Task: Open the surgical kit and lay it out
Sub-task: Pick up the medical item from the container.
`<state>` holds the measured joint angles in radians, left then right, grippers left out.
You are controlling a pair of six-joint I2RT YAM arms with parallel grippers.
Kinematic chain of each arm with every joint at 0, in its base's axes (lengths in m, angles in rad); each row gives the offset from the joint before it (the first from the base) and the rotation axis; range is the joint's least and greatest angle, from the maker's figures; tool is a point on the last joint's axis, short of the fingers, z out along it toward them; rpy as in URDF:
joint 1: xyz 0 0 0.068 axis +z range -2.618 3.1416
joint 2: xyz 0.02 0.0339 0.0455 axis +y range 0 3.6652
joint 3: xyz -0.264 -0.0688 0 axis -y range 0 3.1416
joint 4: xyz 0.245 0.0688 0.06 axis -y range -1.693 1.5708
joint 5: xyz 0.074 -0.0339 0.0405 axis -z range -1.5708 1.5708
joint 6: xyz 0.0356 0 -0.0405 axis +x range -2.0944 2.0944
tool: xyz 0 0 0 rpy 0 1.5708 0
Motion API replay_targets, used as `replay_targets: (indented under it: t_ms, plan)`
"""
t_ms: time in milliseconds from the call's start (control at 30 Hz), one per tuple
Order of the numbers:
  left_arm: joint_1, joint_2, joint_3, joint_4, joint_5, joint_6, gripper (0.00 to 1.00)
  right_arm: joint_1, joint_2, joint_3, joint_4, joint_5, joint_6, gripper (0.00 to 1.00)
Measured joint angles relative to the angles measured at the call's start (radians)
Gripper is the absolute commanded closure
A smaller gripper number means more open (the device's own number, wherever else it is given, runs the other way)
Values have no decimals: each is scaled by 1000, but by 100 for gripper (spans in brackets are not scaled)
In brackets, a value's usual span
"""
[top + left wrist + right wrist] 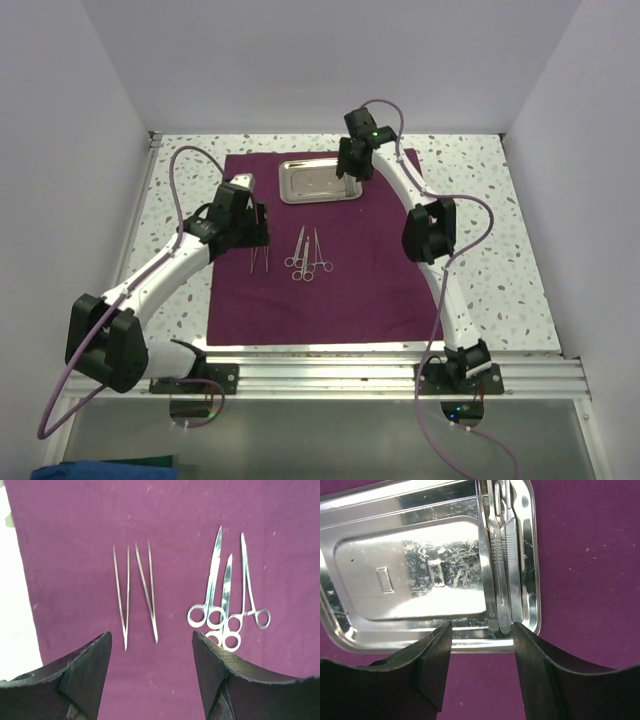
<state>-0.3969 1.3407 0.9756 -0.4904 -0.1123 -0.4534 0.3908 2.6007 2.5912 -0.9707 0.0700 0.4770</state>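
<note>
both the left arm and the right arm have black bases bolted on the aluminium rail, with smooth white links joined by chunky black joint housings. a thin lilac cable loops along each arm away from the rail, and a small green light glows on the right arm's end farthest from the rail. the fingers are matt black, thick wedges with bevelled inner faces.

Cloth on table, tray at its far end with flat handles along tray's right side, tweezers left of ring-handled instruments mid-cloth.
</note>
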Motion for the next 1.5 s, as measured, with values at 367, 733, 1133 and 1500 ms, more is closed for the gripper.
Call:
replay_targets:
  t_ms: [367,733,1133,1500]
  plan:
    - [4,-152,-84,-79,-15,-26,31,34,87,12,64,93,2,51]
    - [5,-179,-111,-120,-23,-37,31,31,140,71,75,180,13,59]
    - [11,-174,-139,-112,-22,-37,32,59,152,92,63,288,-24,100]
    - [11,-124,-139,-84,-4,-37,32,62,82,16,48,284,-61,100]
